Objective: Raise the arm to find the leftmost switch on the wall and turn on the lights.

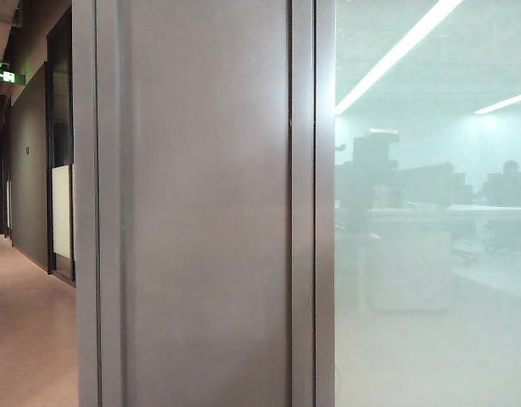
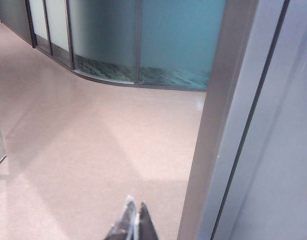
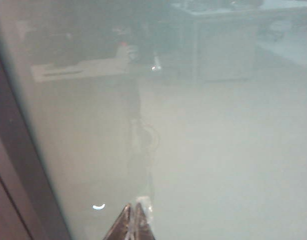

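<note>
No switch shows in any view. In the exterior view the arm [image 1: 372,165] is only a hazy dark silhouette with a blocky top in the frosted glass [image 1: 430,322], right of a grey metal wall panel [image 1: 201,212]. My left gripper [image 2: 136,201] is shut and empty; it hangs over the pinkish floor [image 2: 93,150] beside a grey metal post [image 2: 218,140]. My right gripper [image 3: 133,204] is shut and empty too, close to a frosted glass pane [image 3: 218,150]. A faint dark arm shape [image 3: 139,132] shows in that pane.
A corridor [image 1: 27,339] runs along the left, with a green exit sign [image 1: 8,76] overhead. Lit ceiling strips [image 1: 396,51], desks and a seated person's silhouette [image 1: 508,180] show through the glass. Curved glass partitions [image 2: 143,45] bound the floor's far side.
</note>
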`<state>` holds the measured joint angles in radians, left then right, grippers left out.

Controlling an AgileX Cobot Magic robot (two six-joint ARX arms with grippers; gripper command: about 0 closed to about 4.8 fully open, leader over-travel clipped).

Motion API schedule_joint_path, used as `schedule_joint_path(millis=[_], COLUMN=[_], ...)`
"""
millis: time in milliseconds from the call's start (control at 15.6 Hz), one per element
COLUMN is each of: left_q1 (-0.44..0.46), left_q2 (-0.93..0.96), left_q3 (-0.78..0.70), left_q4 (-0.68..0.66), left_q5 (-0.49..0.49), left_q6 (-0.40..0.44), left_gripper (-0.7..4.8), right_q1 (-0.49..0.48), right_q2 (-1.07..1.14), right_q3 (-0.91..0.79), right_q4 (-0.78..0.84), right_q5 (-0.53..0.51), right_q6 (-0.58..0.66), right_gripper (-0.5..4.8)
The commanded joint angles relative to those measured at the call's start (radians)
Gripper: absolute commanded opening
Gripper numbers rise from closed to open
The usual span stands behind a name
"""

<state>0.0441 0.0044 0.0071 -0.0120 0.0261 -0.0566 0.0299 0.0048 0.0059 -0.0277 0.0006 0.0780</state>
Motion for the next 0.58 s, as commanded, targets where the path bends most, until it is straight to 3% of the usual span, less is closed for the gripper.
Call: schedule_joint_path(millis=[64,578], left_q1=[0.002,0.001], left_q2=[0.0,0.0], left_q3=[0.002,0.002], left_q4=[0.008,0.008], left_q5=[0.0,0.0], left_q6=[0.004,0.004], left_gripper=[-0.05,-0.05], right_q1=[-0.016,-0.014], right_q2=[-0.003,-0.003], right_q3=[0.002,0.002], right_q4=[0.04,0.032], right_q5=[0.0,0.0], right_q6=[0.0,0.0], right_gripper=[-0.01,0.0])
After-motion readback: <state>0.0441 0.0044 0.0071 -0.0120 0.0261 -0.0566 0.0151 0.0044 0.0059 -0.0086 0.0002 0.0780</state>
